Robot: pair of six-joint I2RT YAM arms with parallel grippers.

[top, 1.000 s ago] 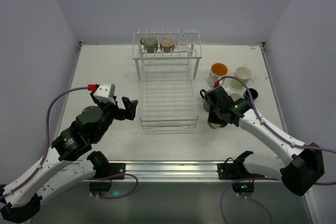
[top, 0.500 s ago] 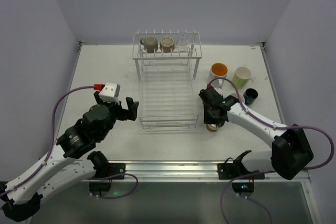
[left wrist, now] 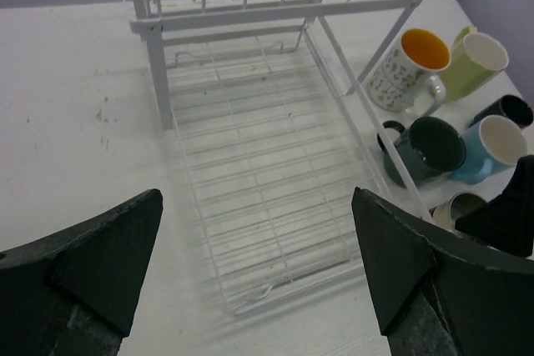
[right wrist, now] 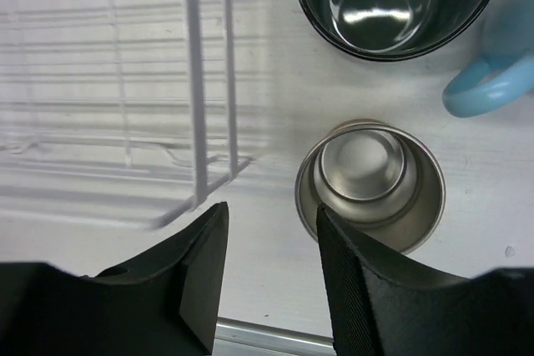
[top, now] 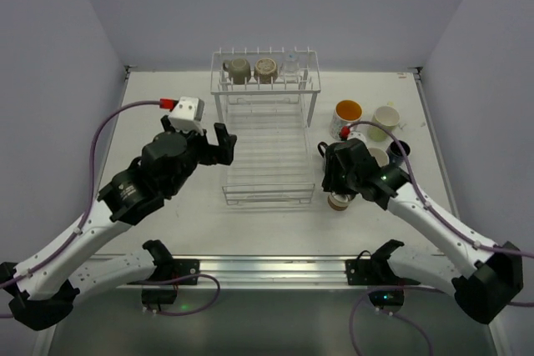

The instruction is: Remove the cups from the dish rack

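white shells along the left arm (top: 62, 248) and right arm (top: 434, 221), with bulky black motor housings at the joints. matte black, wedge-shaped fingers on the left claw (top: 214, 146) and right claw (top: 332, 183), faintly grainy up close. purple cable (top: 117, 114) looped beside each arm, ending in a red plug (top: 168, 104) against a white camera block (top: 188, 111). black clamps (top: 163, 253) at the bases.

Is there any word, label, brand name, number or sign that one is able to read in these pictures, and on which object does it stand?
No text can be read in any view.
White mug with orange inside: small dark specks on its side, a pattern or a print, too small to read.
Dish rack: plain white wire, no label shows.
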